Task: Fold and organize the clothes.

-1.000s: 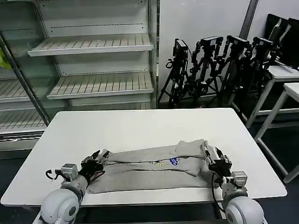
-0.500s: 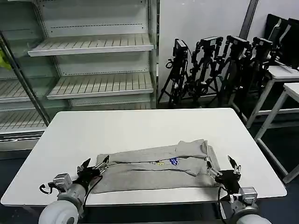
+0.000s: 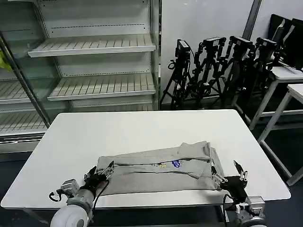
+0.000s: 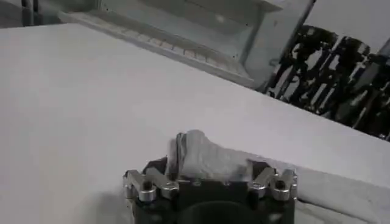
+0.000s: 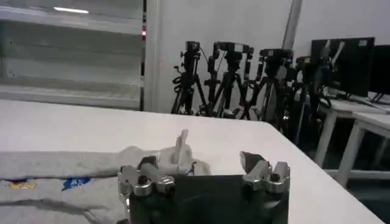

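Note:
A light grey shirt (image 3: 151, 171) lies folded into a long band across the near half of the white table (image 3: 142, 127), its small coloured print (image 3: 174, 163) facing up. My left gripper (image 3: 100, 171) is closing at the band's left end. In the left wrist view, a bunched corner of the shirt (image 4: 210, 159) sits between the closing fingers of the left gripper (image 4: 210, 181). My right gripper (image 3: 229, 176) is open just beyond the shirt's right end. In the right wrist view, the right gripper (image 5: 201, 165) has the cloth (image 5: 73, 167) beside one finger, and nothing is held.
Both grippers sit close to the table's near edge. Behind the table stands an empty shelf unit (image 3: 94, 45), with a cluster of black tripods (image 3: 218, 66) to its right. Other white tables (image 3: 289, 75) stand at the far right. The table's far half is bare.
The right gripper has come off the shirt's right end, drawing back toward the near edge. The left is now closing at the left end. The shirt lies as before.

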Robot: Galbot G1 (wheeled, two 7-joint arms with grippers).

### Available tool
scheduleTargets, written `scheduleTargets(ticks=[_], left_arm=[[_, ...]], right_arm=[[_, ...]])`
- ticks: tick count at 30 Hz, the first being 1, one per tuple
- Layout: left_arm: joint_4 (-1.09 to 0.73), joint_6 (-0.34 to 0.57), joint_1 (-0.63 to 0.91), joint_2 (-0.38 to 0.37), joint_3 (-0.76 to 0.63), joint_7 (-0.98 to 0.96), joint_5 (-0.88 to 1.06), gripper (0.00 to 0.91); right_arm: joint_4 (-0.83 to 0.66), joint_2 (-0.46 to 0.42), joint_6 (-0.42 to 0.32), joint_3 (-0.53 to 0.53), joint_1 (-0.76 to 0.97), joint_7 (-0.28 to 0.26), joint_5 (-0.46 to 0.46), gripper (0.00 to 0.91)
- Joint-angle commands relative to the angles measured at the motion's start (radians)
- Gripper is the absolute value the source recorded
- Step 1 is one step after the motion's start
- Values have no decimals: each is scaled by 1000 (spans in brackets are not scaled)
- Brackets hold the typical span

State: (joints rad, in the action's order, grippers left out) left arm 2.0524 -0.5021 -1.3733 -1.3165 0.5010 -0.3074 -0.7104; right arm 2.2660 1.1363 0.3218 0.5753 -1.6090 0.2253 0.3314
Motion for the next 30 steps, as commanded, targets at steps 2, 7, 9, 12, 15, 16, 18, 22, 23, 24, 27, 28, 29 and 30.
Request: scheduleTargets(ticks=[2, 7, 9, 12, 15, 16, 18, 22, 23, 24, 27, 28, 29, 30], left_arm=[[-24, 15, -26, -31, -15, -1, -1, 10], [-9, 16, -40, -39, -13, 4, -14, 10], [-1, 16, -39, -39, -5, 4, -47, 10], [16, 9, -36, -35, 23, 3, -138, 10], [33, 9, -31, -25, 58, 7, -231, 10], [41, 7, -30, -19, 72, 7, -271, 10], [49, -6, -24, -8, 106, 0, -356, 10], [49, -41, -3, 25, 243, -22, -515, 10], [47, -49, -1, 38, 276, -27, -544, 10], [45, -53, 0, 44, 297, -31, -565, 10], [40, -74, -1, 86, 413, -42, -695, 10], [30, -75, -3, 112, 450, -41, -724, 10], [16, -75, -4, 134, 482, -39, -752, 10], [13, -76, -4, 151, 496, -38, -767, 10]], right_arm=[[20, 6, -2, 5, -15, 3, -4, 907], [27, 12, -2, 4, -15, 6, -4, 907], [30, 13, -3, 6, -17, 7, -3, 907], [36, 17, -3, 9, -18, 8, -4, 907], [42, 22, -2, 9, -18, 9, -4, 907], [44, 23, -2, 8, -18, 10, -4, 907], [47, 25, -2, 9, -18, 10, -5, 907], [52, 26, -2, 18, -19, 10, -3, 907], [52, 26, -2, 20, -19, 10, -2, 907], [52, 27, -2, 21, -19, 10, -1, 907], [50, 28, -2, 26, -18, 11, 6, 907], [49, 29, -2, 27, -18, 12, 7, 907], [49, 29, -2, 27, -17, 12, 9, 907], [48, 29, -2, 28, -16, 12, 9, 907]])
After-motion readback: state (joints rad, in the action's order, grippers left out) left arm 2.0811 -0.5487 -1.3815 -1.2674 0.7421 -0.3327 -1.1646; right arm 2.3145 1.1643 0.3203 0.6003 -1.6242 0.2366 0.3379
